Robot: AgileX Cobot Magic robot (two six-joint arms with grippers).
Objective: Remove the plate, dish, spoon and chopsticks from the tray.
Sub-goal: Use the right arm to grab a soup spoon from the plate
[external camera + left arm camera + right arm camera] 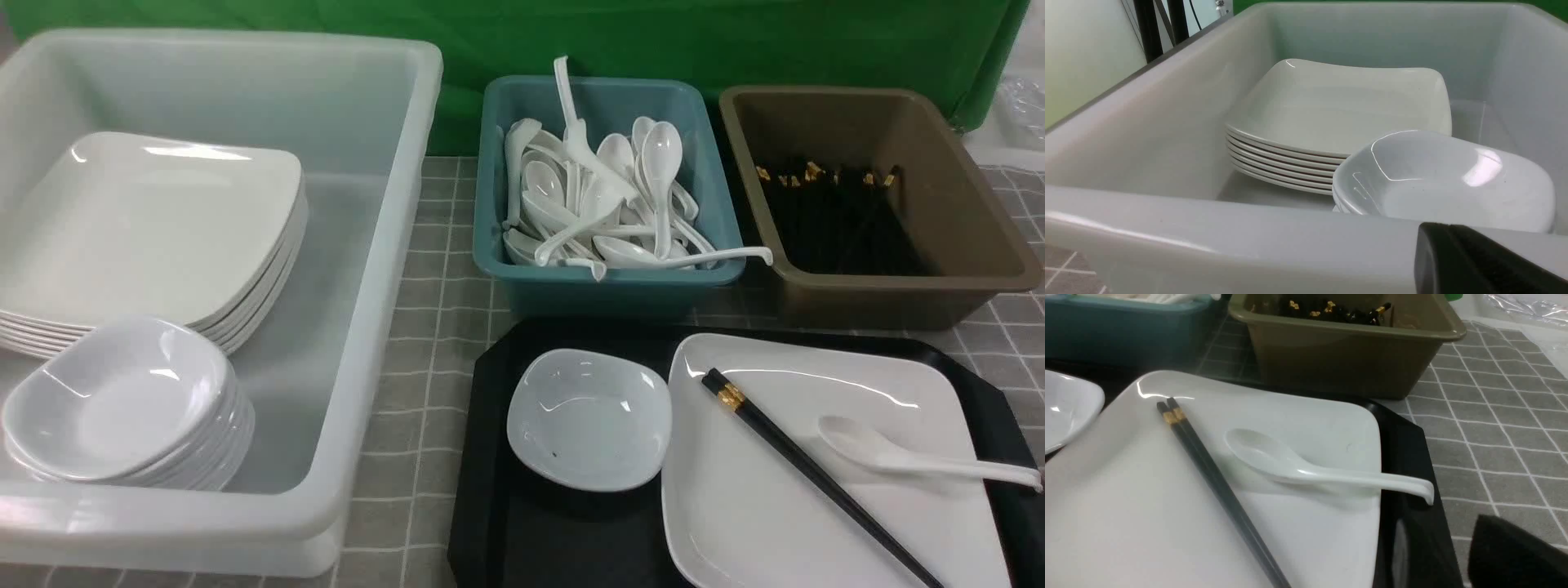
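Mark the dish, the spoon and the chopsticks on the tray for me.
the dish (588, 420): front view, centre of its hollow.
the spoon (898, 460): front view, where the bowl meets the handle.
the chopsticks (808, 467): front view, mid-shaft of the pair.

All three views from my remote station: I can read no lettering, label, brand, number or sign on any surface. The gold bands on the chopsticks show no legible mark.
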